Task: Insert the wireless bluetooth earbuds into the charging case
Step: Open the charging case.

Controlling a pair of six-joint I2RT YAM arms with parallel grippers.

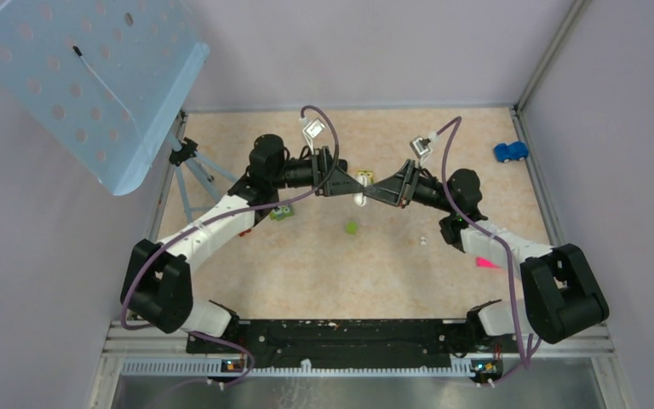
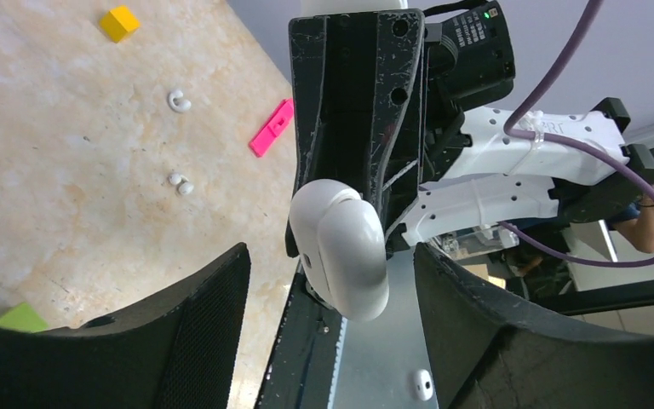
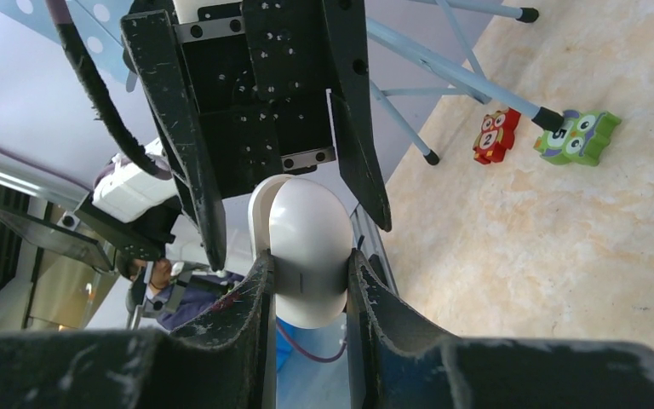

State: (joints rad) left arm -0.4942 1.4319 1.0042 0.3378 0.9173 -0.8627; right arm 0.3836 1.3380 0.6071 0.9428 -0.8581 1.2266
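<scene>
The case (image 3: pixel 306 230) is clamped by the right claw (image 3: pixel 308 260); the left claw (image 2: pixel 328 256) is spread open around it. Beige worktop (image 1: pixel 375 273) below is enclosed by lilac walls (image 1: pixel 349 51).

White case (image 3: pixel 306 247) (marbled beige table (image 3: pixel 562 256))

Lower end of charging case (image 3: pixel 306 239) hidden between right fingers (image 3: pixel 243 324), white pieces (image 2: pixel 180 183) too tiny to identify, green block (image 2: pixel 21 318) partly hidden
</scene>
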